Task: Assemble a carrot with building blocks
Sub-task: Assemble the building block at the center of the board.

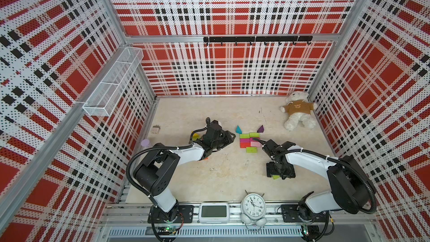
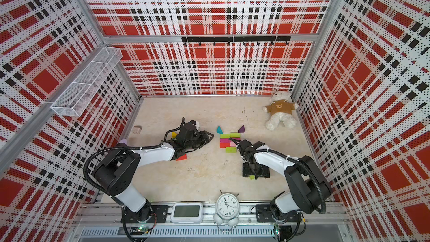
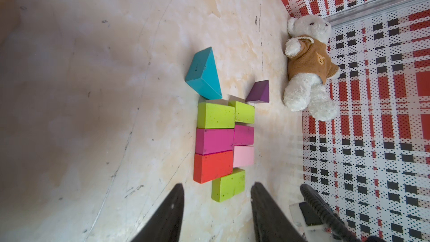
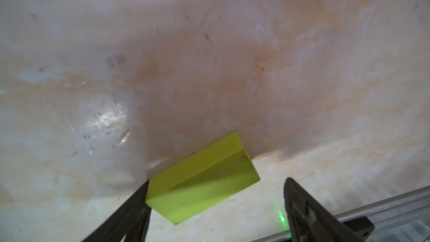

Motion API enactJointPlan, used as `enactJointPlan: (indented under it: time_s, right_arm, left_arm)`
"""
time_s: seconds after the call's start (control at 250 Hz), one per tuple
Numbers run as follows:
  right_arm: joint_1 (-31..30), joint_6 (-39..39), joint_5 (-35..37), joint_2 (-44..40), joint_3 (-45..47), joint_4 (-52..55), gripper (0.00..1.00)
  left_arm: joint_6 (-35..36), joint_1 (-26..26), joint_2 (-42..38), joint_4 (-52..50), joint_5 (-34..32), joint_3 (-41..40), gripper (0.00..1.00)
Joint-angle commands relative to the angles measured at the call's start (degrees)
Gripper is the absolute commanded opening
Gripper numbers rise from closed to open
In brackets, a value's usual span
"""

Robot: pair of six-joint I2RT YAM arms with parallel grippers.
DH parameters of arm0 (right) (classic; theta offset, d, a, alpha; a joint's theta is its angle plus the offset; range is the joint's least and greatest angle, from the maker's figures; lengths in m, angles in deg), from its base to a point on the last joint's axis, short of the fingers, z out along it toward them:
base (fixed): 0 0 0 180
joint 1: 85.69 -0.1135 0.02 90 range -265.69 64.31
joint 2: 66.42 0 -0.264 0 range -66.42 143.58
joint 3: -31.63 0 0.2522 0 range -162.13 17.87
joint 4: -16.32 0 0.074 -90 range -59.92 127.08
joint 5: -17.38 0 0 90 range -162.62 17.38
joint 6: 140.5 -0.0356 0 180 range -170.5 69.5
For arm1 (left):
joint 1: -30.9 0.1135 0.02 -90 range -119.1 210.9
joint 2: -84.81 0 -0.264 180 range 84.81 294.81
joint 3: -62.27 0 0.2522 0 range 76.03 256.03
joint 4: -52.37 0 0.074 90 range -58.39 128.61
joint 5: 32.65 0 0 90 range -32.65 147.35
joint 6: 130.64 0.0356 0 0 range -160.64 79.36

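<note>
Left wrist view: your left gripper (image 3: 218,184) gapes empty, just short of the block cluster (image 3: 214,140) at centre; right wrist view: your right gripper (image 4: 217,180) stands wide around a loose lime block (image 4: 197,182), which touches one finger

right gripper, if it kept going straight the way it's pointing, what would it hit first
Most likely the lime green block: the right gripper points down at the table with the block between its open jaws, one finger seemingly at its corner.
</note>
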Motion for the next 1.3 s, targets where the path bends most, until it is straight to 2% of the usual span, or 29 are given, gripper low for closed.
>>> enactJointPlan:
  time_s: [0.0, 0.32, 0.596, 1.06, 1.297]
  right_arm:
    - [1.36, 0.2, 1.81, 1.35, -0.61, -2.05, 0.88]
    - [3.36, 1.06, -0.87, 3.72, 0.09, -6.37, 0.87]
    - [4.52, 1.45, -1.73, 3.9, 0.83, -8.04, 0.79]
    - [5.87, 2.59, -0.68, 4.23, 0.5, -8.28, 0.77]
    - [5.43, 4.16, 0.99, -0.08, -0.17, -4.24, 0.83]
  left_arm:
    - [-0.86, 0.05, 0.28, 1.81, 0.21, -0.49, 0.51]
    - [-0.89, 0.5, 0.67, 1.85, 0.3, -0.4, 0.5]
    - [-1.13, 0.73, 1.07, 1.94, 0.5, -0.31, 0.51]
    - [-1.26, 0.74, 1.07, 2.06, 0.53, -0.36, 0.51]
    - [-1.59, 0.51, 2.45, 2.73, 0.74, -0.14, 0.51]
